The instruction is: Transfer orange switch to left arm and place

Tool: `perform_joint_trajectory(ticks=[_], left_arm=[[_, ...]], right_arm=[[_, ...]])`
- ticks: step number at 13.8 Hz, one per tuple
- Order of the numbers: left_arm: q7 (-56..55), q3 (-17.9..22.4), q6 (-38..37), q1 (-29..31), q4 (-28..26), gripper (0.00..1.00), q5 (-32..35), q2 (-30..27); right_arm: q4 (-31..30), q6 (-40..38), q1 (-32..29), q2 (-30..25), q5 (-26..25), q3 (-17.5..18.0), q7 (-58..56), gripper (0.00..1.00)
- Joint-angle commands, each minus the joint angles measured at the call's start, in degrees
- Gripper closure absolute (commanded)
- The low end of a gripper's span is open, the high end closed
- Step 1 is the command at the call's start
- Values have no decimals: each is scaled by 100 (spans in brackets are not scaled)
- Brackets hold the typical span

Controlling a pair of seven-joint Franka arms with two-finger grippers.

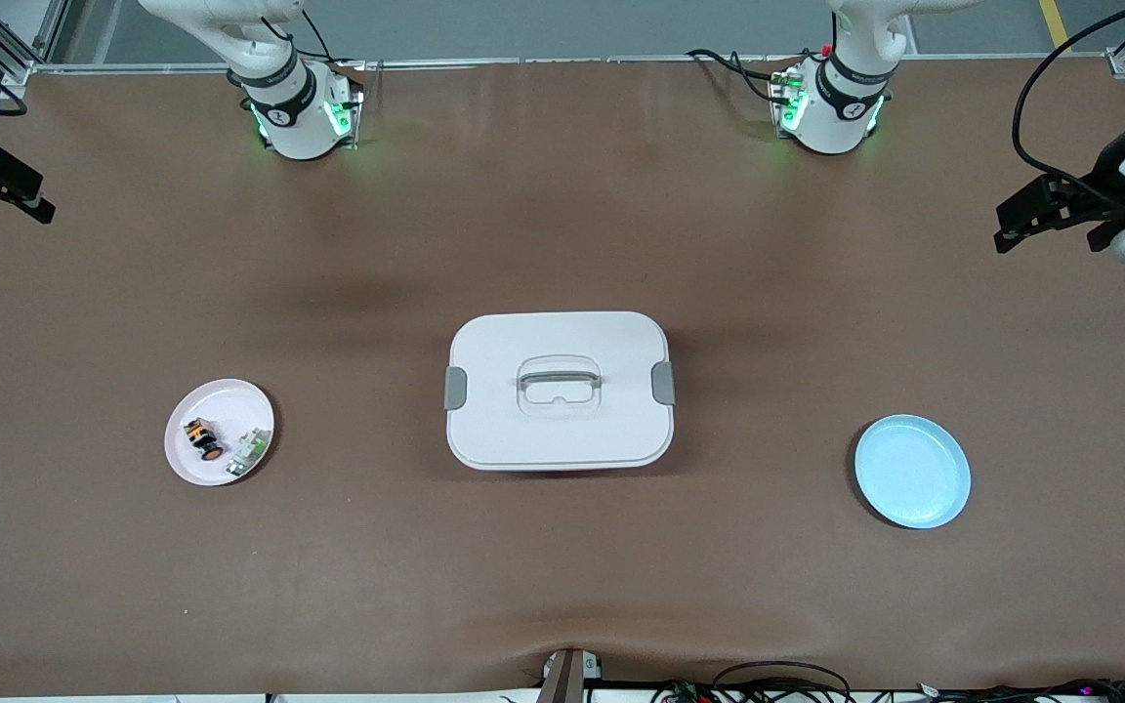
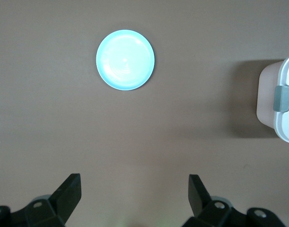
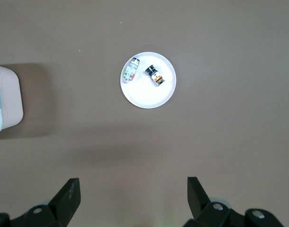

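On the pink plate (image 1: pixel 193 467) sits the orange switch (image 1: pixel 202 438). Both grippers, left (image 2: pixel 134 194) and right (image 3: pixel 132 193), hang high with fingers apart, holding nothing. Between the plates stands the box (image 1: pixel 560 389), so one must go around it.

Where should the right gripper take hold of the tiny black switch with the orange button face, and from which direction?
Grip the black body of the tiny black switch with the orange button face, coming straight down. It lies on its side on the round pink plate, beside the small white-and-green component, so close the open right gripper across the body, away from that neighbour.
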Motion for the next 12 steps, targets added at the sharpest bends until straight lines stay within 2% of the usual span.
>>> perform_joint_trajectory(ticks=[1, 8, 12], left_arm=[[38, -31, -154, 24, 109, 0, 17, -13], [55, 4, -154, 33, 197, 0, 8, 22], [-41, -31, -390, 15, 180, 0, 17, 5]], right_arm=[[40, -69, -25, -41, -29, 27, 78, 0], [40, -69, -25, -41, -29, 27, 78, 0], [40, -78, -34, -41, -29, 18, 52, 0]])
